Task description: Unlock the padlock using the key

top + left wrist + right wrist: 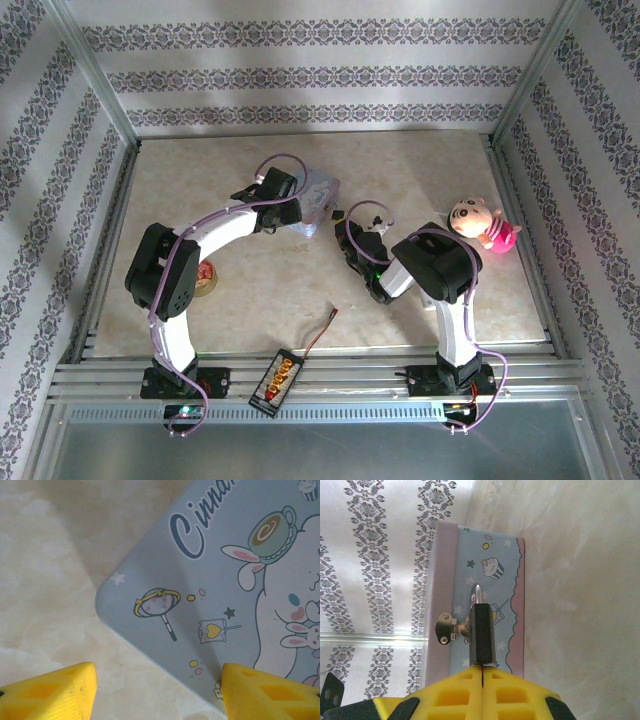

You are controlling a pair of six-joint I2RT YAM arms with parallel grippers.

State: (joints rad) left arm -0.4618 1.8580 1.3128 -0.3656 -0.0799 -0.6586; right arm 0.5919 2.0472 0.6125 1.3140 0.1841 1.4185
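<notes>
Right jaws (pressed together) touch the padlock (483, 632) on the tin (506, 587).

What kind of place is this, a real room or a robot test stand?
Most likely a robot test cell: aluminium frame posts hold wallpaper-printed panels around a marble-look table, and the left arm and right arm are bolted to a rail at its near edge.

The tin box (322, 192) sits near the back middle of the surface (430, 165). The right end effector (482, 670) sits tight under the padlock (482, 635), with no gap between them. A plush doll (482, 226) blocks the right side. Behind the tin, the surface lies open.
</notes>
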